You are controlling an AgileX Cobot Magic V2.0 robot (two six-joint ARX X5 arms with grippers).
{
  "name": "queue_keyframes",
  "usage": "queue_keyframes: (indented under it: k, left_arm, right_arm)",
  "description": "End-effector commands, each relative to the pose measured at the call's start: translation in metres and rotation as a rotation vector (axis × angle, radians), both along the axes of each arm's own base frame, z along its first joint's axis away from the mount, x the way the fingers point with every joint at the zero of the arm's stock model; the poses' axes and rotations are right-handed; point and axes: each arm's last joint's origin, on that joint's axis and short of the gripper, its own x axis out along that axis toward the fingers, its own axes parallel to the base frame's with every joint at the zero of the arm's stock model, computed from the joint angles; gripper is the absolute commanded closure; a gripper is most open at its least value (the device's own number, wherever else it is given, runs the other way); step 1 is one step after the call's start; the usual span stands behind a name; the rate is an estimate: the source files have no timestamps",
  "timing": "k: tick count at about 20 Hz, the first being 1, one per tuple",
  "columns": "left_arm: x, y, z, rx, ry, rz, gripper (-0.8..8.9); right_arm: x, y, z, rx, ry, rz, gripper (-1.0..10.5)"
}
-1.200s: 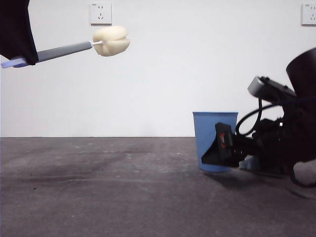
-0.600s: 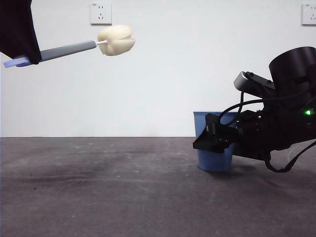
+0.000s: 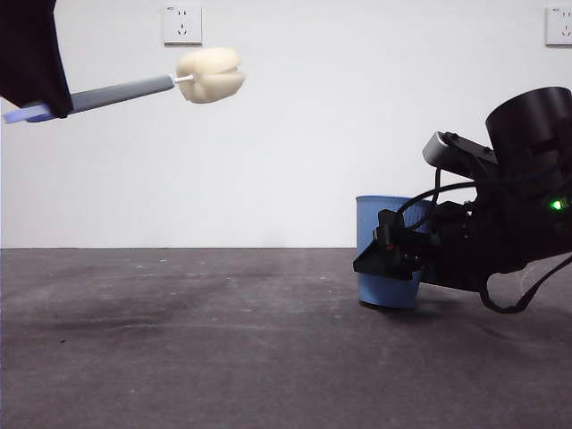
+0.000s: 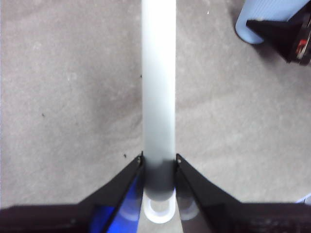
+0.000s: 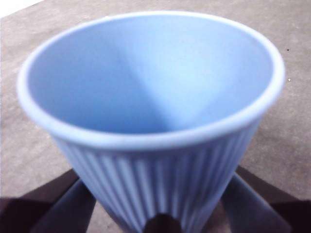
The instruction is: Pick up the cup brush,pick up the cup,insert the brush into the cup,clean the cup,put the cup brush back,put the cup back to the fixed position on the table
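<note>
Broadly, the dark grey table (image 3: 223, 340) fills the lower front view. Right gripper (image 3: 393, 259) low at the right side, jaws pinching the blue ribbed cup (image 3: 380, 223) around its lower wall; cup tilted slightly, base at the tabletop, whether touching is unclear. Left gripper (image 4: 159, 167) high at upper left, clamped on the cup brush (image 3: 125, 89) near its looped end; sponge head (image 3: 211, 74) aloft, well apart from the cup.

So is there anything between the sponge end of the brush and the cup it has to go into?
Nothing visible. The left gripper holds the cup brush high in open air, and only bare table lies below that gap. The cup, with the right gripper around it, has its mouth open and empty.
</note>
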Motion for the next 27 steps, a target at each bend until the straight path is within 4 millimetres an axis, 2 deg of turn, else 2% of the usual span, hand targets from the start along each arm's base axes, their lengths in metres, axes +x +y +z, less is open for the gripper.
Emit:
queue_keyframes:
  k: [1, 9, 12, 17, 20, 27]
  left_arm:
    - [-0.002, 0.001, 0.0, 0.044, -0.006, -0.043, 8.22]
    - [-0.005, 0.003, -0.003, 0.197, -0.026, -0.229, 8.22]
    - [-0.008, 0.005, -0.006, 0.271, -0.012, -0.311, 8.22]
    - [-0.01, 0.006, -0.008, 0.402, -0.038, -0.492, 8.22]
    - [-0.01, 0.004, -0.01, 0.393, -0.027, -0.533, 8.22]
    - [-0.005, -0.021, -0.024, 0.409, 0.031, -0.647, 8.22]
  right_arm:
    - [-0.006, 0.001, 0.011, -0.027, 0.048, 0.014, 9.6]
    - [-0.036, -0.006, 0.101, -0.37, 0.163, 0.046, 9.6]
    - [-0.041, -0.009, 0.122, -0.567, 0.235, 0.065, 9.6]
    - [-0.05, -0.005, 0.133, -0.884, 0.23, 0.225, 9.6]
    - [-0.054, 0.0, 0.134, -1.047, 0.19, 0.251, 9.6]
    - [-0.062, 0.013, 0.137, -1.394, 0.07, 0.293, 9.6]
